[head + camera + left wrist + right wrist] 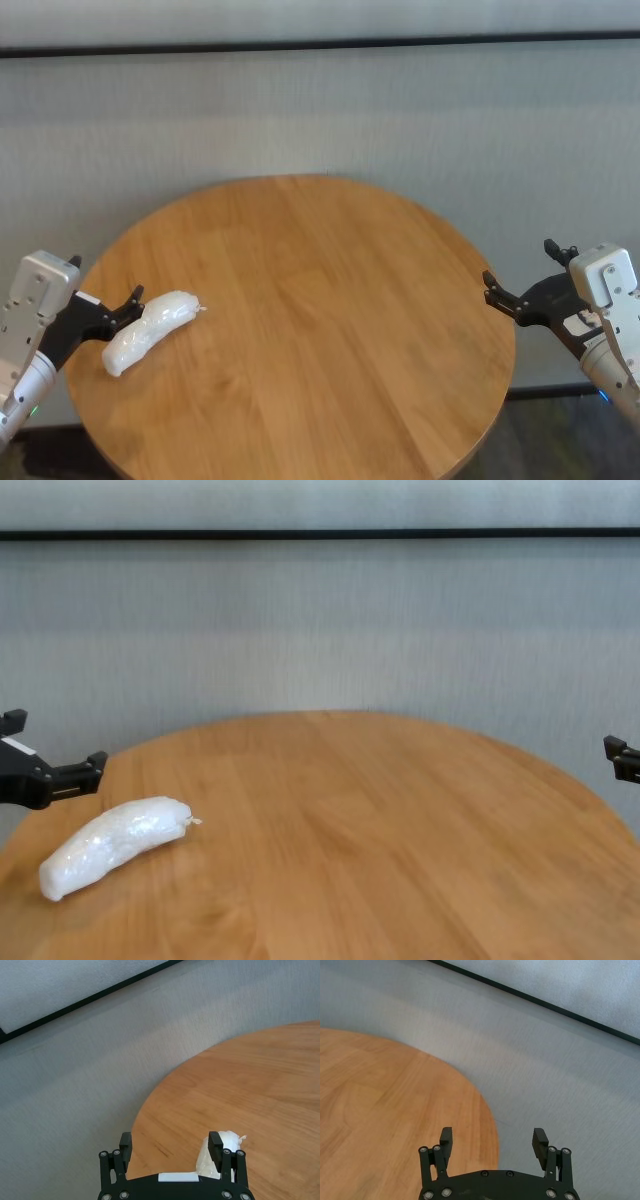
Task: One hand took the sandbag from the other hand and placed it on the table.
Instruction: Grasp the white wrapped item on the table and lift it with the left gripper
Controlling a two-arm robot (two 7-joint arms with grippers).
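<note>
The white glossy sandbag (150,330) lies on the round wooden table (320,300) near its left edge, with its twisted tip pointing to the table's middle. It also shows in the chest view (110,845). My left gripper (125,305) is open at the table's left edge, right beside the bag and not holding it. In the left wrist view (170,1140) the bag (231,1138) lies beneath one finger, outside the gap. My right gripper (518,262) is open and empty at the table's right edge; it also shows in the right wrist view (493,1135).
A grey wall with a dark horizontal strip (320,45) stands behind the table. The grey floor (560,1085) shows past the table's rim. Nothing else lies on the tabletop (380,820).
</note>
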